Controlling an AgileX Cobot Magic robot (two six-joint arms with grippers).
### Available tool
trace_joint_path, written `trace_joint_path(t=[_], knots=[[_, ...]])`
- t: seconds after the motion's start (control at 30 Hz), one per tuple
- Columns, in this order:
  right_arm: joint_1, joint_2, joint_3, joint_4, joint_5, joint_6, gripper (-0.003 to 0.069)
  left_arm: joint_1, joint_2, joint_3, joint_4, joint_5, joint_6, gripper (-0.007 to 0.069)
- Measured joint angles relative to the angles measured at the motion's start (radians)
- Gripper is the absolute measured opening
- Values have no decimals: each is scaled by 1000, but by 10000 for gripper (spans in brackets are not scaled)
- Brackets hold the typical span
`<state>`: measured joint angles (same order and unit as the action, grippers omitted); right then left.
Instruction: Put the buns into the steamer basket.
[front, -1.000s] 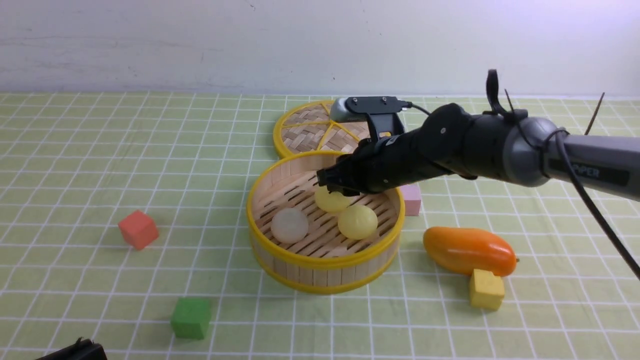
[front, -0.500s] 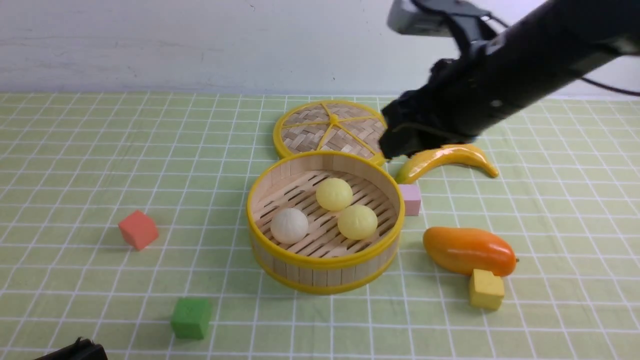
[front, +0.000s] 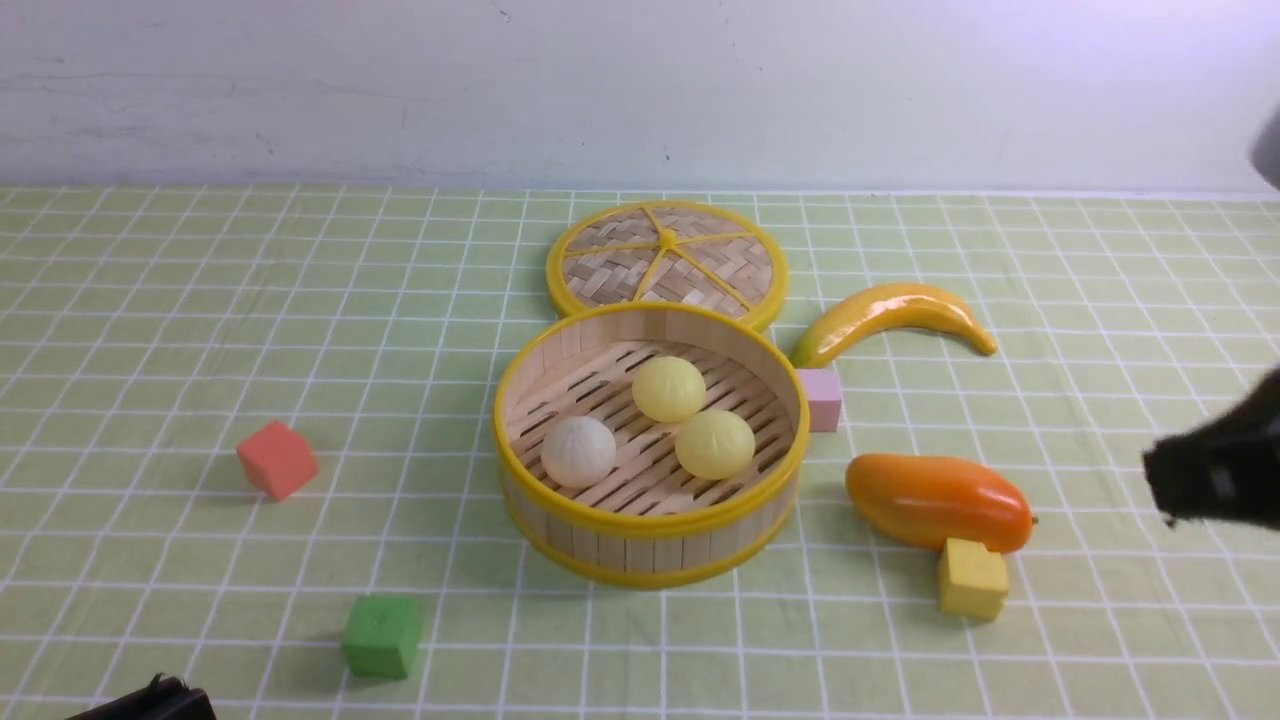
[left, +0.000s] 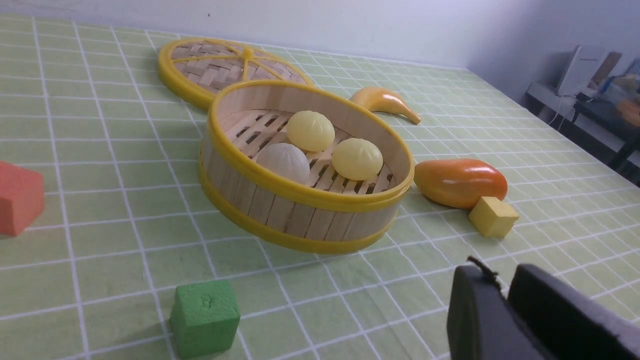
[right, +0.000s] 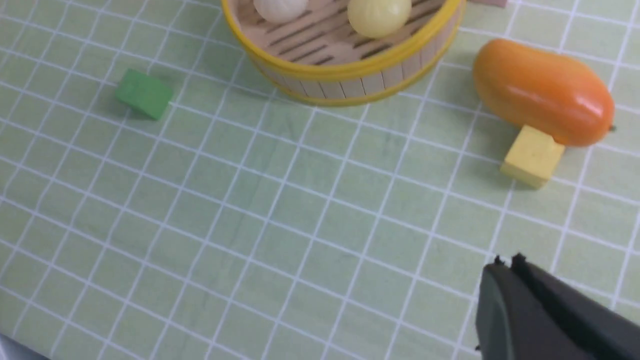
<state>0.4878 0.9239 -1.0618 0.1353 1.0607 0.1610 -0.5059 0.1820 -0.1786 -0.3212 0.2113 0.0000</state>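
The steamer basket (front: 640, 550) stands in the middle of the table. All three buns lie on its slatted floor: an off-white bun (front: 578, 451) at the front left, a pale yellow bun (front: 668, 388) at the back, and another yellow bun (front: 714, 443) at the front right. My right gripper (front: 1160, 485) hangs at the right edge, well away from the basket, shut and holding nothing (right: 506, 262). My left gripper (left: 500, 277) stays low at the front left corner (front: 150, 700). Its fingers are slightly parted with nothing between them.
The flat woven lid (front: 666, 255) lies just behind the basket. A banana (front: 890, 310), a pink cube (front: 822, 398), a mango (front: 937, 500) and a yellow cube (front: 972, 578) sit to its right. A red cube (front: 277, 458) and a green cube (front: 381, 635) lie to its left.
My right arm rose from over the basket's back yellow bun, then swung away to the right edge. Its jaws closed on the way. The buns stayed put.
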Motion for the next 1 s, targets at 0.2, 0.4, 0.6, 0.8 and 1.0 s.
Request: trace_joint_path(t=[0.2, 0.4, 0.6, 0.8, 1.0], knots=[[0, -123, 89, -13, 69, 1, -20, 0, 0, 0, 0, 0, 0, 95], [0, -214, 114, -135, 152, -3, -19, 0, 0, 0, 0, 0, 0, 101], [-128, -409, 395, -154, -107, -15, -19, 0, 0, 0, 0, 0, 0, 104], [-373, -777, 815, -89, -511, -103, -19, 0, 0, 0, 0, 0, 0, 110], [-446, -911, 1007, -85, -631, -128, -19, 0, 0, 0, 0, 0, 0, 115]])
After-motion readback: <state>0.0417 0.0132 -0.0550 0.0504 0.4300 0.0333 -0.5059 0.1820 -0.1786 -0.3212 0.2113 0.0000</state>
